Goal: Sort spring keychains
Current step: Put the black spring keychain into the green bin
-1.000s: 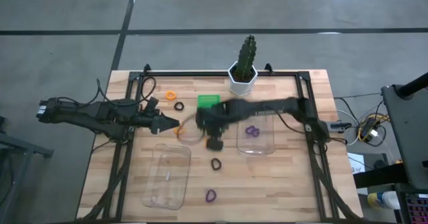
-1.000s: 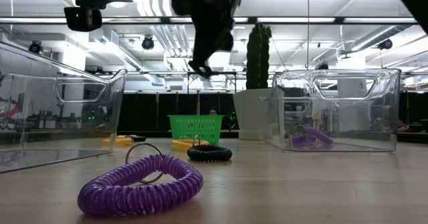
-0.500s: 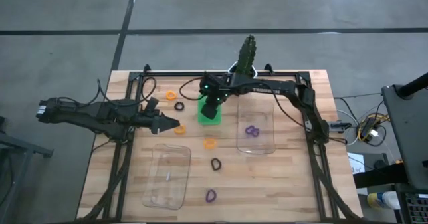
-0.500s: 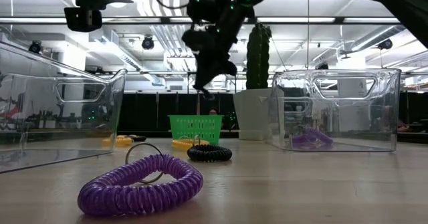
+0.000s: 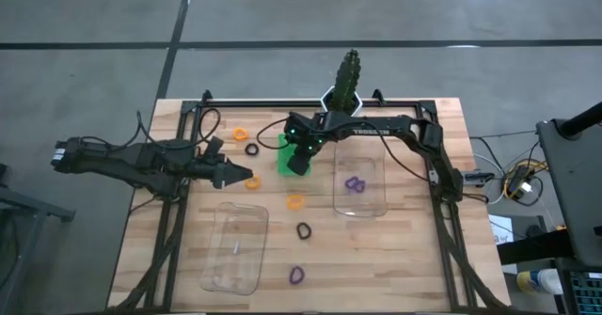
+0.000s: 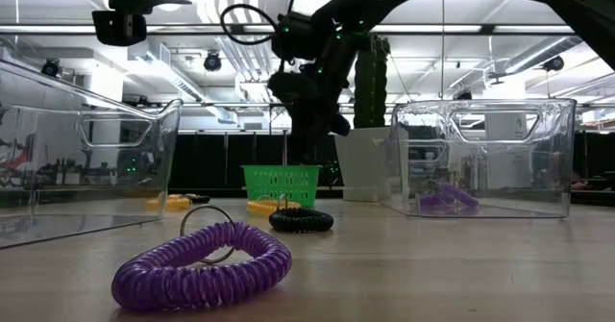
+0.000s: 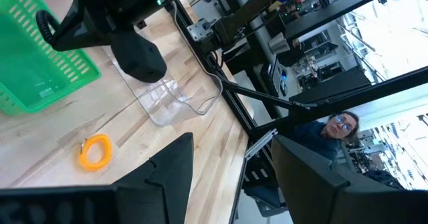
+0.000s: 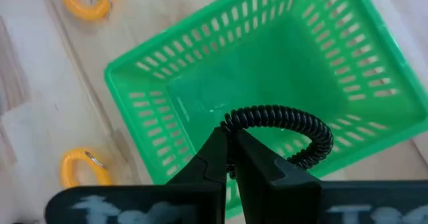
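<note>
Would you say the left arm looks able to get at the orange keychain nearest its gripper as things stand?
Probably yes: the orange keychain lies on bare table just ahead of the left gripper, with nothing between them; the right gripper is over the green basket.

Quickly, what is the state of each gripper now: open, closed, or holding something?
Left gripper: open, holding nothing.
Right gripper: closed on a black spring keychain, above the green basket.

High cam looks straight down on the whole counter (image 5: 414,249). Low cam sits at counter level, facing the room. Left wrist cam looks across from farther off, right wrist cam hangs close above the green basket (image 8: 321,57), which all four share.
</note>
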